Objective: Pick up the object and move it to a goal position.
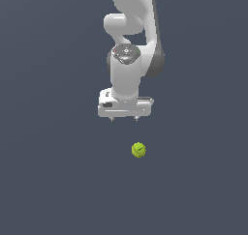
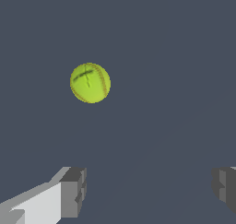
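The object is a small yellow-green ball (image 1: 138, 150) with faint darker markings, lying on the dark grey floor. My white gripper (image 1: 124, 119) hangs above the floor, pointing down, a little behind the ball and slightly toward the exterior view's left of it. Its jaws are wide apart and hold nothing. In the wrist view the ball (image 2: 90, 82) lies ahead of the gripper (image 2: 147, 191), outside the gap between the two grey fingertips (image 2: 73, 191), closer to one finger's side. The ball is much narrower than the jaw opening.
The plain dark grey floor (image 1: 48, 181) fills both views. The white arm (image 1: 131, 31) rises behind the gripper. No other objects or marked spot show.
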Robot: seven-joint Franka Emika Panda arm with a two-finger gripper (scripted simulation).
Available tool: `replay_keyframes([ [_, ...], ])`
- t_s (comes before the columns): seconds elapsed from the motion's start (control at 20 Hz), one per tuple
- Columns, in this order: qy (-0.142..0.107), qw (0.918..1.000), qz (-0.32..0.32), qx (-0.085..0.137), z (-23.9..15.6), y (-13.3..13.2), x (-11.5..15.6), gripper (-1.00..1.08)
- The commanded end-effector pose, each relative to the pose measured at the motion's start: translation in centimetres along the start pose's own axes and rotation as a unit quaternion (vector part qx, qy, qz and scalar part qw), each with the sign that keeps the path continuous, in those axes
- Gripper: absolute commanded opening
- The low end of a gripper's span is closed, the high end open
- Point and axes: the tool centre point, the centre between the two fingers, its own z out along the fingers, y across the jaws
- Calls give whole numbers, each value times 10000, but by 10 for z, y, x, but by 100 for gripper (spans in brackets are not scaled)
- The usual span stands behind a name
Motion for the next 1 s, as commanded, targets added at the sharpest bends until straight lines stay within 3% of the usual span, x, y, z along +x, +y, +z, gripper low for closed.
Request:
replay_keyframes([
  [0.0, 0, 10000, 0, 0, 0, 0, 0, 100],
  [0.45, -164, 9998, 117, 78, 8, -12, -6, 100],
  [0.95, -142, 9997, -201, 62, 13, -16, 3, 100],
])
